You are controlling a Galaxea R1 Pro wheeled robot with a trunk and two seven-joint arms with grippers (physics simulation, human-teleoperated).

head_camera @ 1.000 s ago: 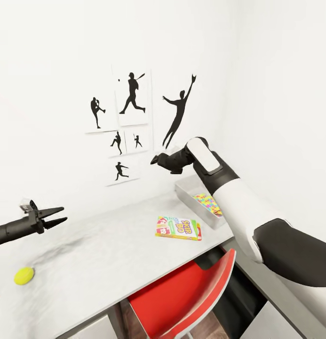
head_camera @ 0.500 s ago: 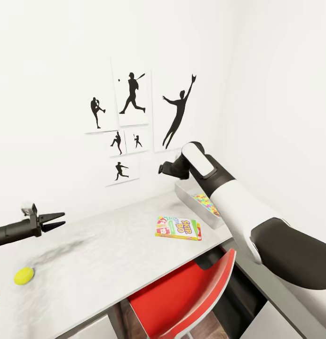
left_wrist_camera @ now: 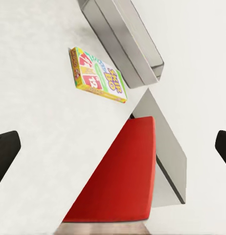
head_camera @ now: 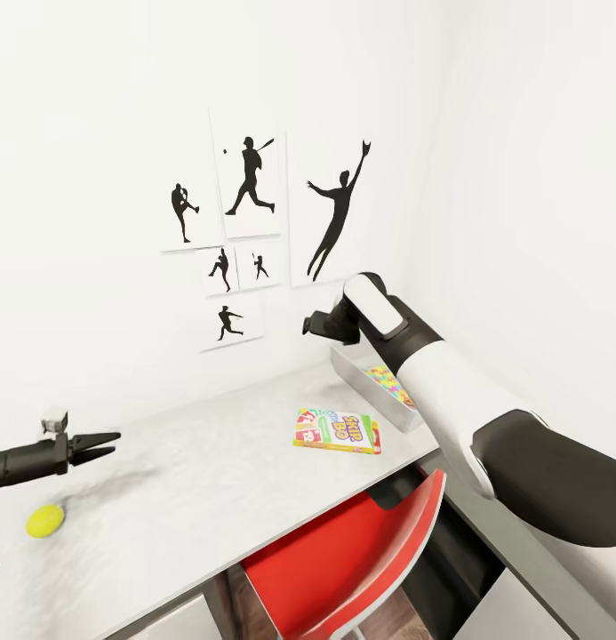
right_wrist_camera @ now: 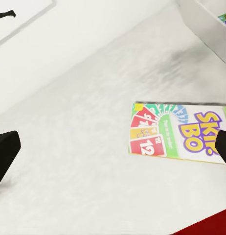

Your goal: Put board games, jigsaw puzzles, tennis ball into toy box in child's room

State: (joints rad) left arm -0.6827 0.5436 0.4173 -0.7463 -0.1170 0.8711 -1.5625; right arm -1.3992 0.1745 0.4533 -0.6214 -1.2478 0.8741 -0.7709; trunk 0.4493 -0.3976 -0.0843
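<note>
Left hand (head_camera: 99,442), fingers spread, hovers above the tennis ball (head_camera: 45,521) on the bench (head_camera: 210,480). Right hand (head_camera: 309,325), also spread, hangs near the toy box (head_camera: 350,366). Centre fingers astride the ball before closing; it may roll.

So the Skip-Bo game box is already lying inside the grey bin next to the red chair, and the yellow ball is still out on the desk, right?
Not quite. The Skip-Bo game box lies flat on the desk, beside the grey bin but outside it, as the head view shows. What lies in the bin is a multicolour puzzle sheet. The yellow ball is indeed still out on the desk.
</note>
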